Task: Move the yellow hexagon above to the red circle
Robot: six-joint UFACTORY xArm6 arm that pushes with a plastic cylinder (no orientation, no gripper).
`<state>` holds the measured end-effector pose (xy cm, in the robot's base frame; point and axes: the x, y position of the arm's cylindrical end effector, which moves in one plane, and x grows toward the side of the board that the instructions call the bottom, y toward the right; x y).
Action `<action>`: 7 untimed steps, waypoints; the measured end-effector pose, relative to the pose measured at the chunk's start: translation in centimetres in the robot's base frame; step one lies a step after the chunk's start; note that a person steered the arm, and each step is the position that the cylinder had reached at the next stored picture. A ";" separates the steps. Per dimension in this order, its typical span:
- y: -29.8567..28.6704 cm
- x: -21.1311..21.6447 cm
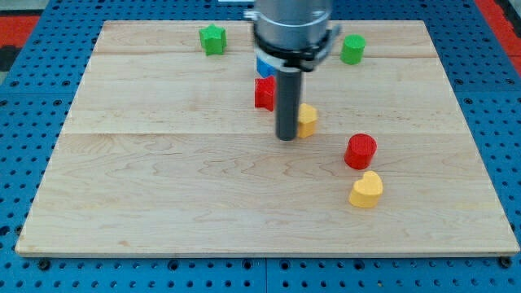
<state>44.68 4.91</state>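
Nearest the view's bottom lies a yellow heart block (366, 190), just below the red circle (360, 151). Up-left, the yellow hexagon (307, 120) touches my tip (286, 137) on its left. A red block (264, 94) and a blue block (263, 67) sit behind the rod. Two green blocks (212, 39) (352, 50) stand near the wooden board's (163, 195) top. No jaws; no writing.

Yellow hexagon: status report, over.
My tip against the yellow hexagon, on its left in the view. Red circle lower right, apart. Nothing between them. Yellow heart below the circle.
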 end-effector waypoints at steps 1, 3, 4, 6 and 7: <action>-4.8 -0.2; -2.0 -4.2; 0.9 -4.2; -3.3 -2.6; 1.3 -2.1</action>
